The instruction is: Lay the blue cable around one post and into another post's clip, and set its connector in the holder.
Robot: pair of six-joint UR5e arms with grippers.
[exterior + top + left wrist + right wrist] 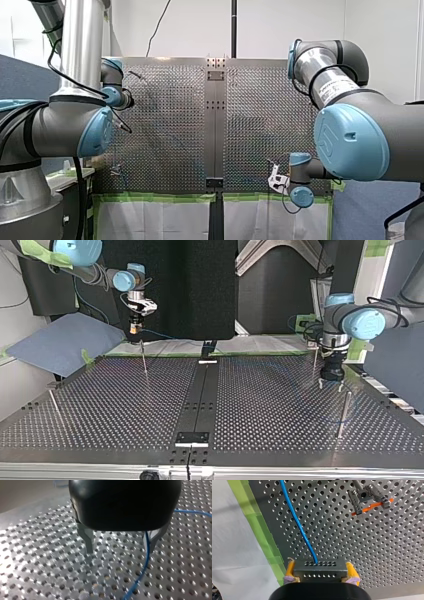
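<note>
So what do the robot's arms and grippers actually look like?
My left arm and my right arm are silver tubes with grey joints and round light-blue caps, trailing black cables. My left gripper is black with grey metal fingers; my right gripper has yellow pads.

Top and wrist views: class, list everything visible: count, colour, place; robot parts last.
table: one, silver, perforated
rail: one, black, table's middle
posts: four, thin metal, two each side of rail
clip: one, metal and orange, ahead of right gripper
connector: one, dark grey, between yellow pads
blue cable: one, from connector across table
green tape: one strip, table's edge
blue cloth: one, top view's left, off table
left gripper: one, black, open, cable beside a finger
right gripper: one, yellow pads, shut on connector
</note>
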